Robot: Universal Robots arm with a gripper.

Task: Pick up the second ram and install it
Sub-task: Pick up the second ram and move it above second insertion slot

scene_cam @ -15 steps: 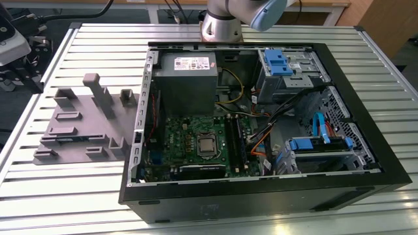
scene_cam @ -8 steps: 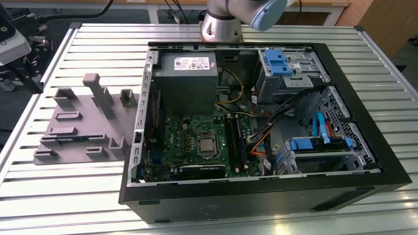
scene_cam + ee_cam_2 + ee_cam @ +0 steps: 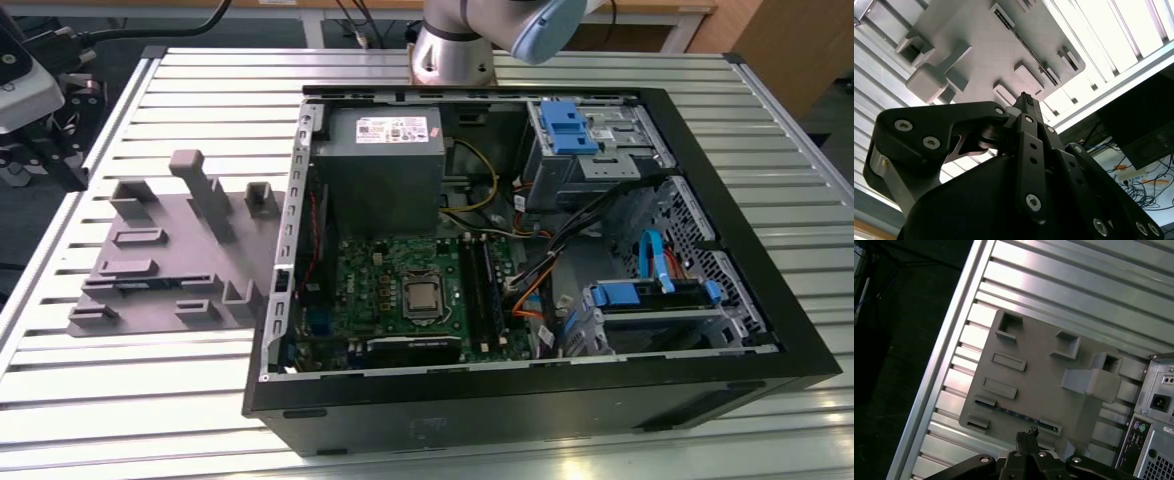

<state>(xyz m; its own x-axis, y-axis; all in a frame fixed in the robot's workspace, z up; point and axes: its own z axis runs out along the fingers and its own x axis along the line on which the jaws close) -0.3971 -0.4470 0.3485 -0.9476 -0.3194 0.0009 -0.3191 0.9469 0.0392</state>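
Bright light gleams off the ribbed aluminium tabletop; a wooden panel stands upper right, dark floor at left.

exterior view looks down on the whole table; both wrist views, nearer, share its grey tray

No readable text (label blurred)

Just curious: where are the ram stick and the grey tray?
ram stick (image 3: pixel 1014 414), first wrist view, middle of its dark top edge.
grey tray (image 3: pixel 1044 385), first wrist view, bare flat base.
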